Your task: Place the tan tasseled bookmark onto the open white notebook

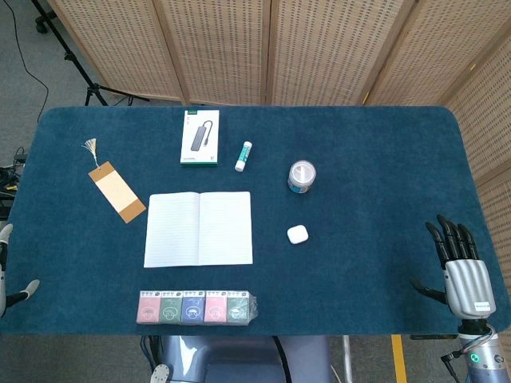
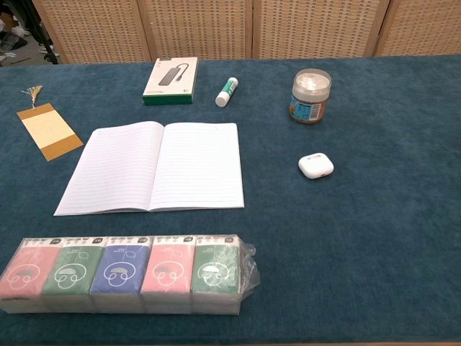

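The blue-covered table (image 1: 359,159) carries an open white notebook (image 1: 199,228) near its middle. Along the near edge lies a wrapped row of tissue packs (image 1: 197,307). The tan tasseled bookmark (image 1: 116,191) lies flat to the left of the notebook, apart from it. The right robot hand (image 1: 461,267) hovers over the table's right near edge, fingers spread, empty. Only a sliver of the left robot hand (image 1: 9,279) shows; it is open.
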`<action>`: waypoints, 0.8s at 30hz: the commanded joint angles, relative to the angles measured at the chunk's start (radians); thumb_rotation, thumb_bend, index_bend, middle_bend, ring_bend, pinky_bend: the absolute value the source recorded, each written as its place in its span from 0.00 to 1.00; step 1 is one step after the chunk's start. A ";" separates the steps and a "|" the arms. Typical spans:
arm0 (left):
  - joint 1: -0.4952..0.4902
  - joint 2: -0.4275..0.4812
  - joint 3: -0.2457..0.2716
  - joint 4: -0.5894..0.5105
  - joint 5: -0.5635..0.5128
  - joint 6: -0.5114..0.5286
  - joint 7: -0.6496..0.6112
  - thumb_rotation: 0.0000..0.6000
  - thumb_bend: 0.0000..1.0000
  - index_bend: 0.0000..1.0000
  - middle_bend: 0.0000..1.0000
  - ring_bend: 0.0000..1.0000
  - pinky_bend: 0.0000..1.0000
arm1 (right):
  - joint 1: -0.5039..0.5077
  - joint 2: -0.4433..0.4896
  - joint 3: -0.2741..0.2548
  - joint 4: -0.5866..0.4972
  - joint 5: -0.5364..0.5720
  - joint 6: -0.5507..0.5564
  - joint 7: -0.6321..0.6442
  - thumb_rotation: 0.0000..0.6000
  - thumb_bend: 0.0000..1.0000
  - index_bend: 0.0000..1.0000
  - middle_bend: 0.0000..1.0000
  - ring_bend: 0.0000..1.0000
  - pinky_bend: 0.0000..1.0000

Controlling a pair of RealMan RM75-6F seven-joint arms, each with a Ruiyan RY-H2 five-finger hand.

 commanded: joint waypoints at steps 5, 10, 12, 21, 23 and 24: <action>-0.005 0.003 0.002 0.012 0.008 -0.011 -0.003 1.00 0.00 0.00 0.00 0.00 0.00 | 0.001 0.004 0.001 -0.002 0.004 -0.006 0.008 1.00 0.00 0.00 0.00 0.00 0.00; -0.066 0.016 -0.004 0.090 0.052 -0.097 -0.085 1.00 0.00 0.00 0.00 0.00 0.00 | 0.000 0.008 0.002 -0.007 0.009 -0.009 0.018 1.00 0.00 0.00 0.00 0.00 0.00; -0.123 0.011 -0.004 0.180 0.094 -0.165 -0.122 1.00 0.00 0.00 0.00 0.00 0.00 | 0.001 0.007 0.003 -0.007 0.010 -0.013 0.013 1.00 0.00 0.00 0.00 0.00 0.00; -0.368 -0.046 0.010 0.537 0.277 -0.371 -0.339 1.00 0.00 0.00 0.00 0.00 0.00 | 0.020 -0.017 0.019 0.002 0.069 -0.072 -0.038 1.00 0.00 0.00 0.00 0.00 0.00; -0.412 -0.074 0.017 0.610 0.301 -0.398 -0.388 1.00 0.00 0.00 0.00 0.00 0.00 | 0.026 -0.024 0.026 0.008 0.090 -0.087 -0.055 1.00 0.00 0.00 0.00 0.00 0.00; -0.427 -0.084 0.023 0.635 0.310 -0.410 -0.414 1.00 0.00 0.00 0.00 0.00 0.00 | 0.028 -0.027 0.029 0.011 0.099 -0.093 -0.061 1.00 0.00 0.00 0.00 0.00 0.00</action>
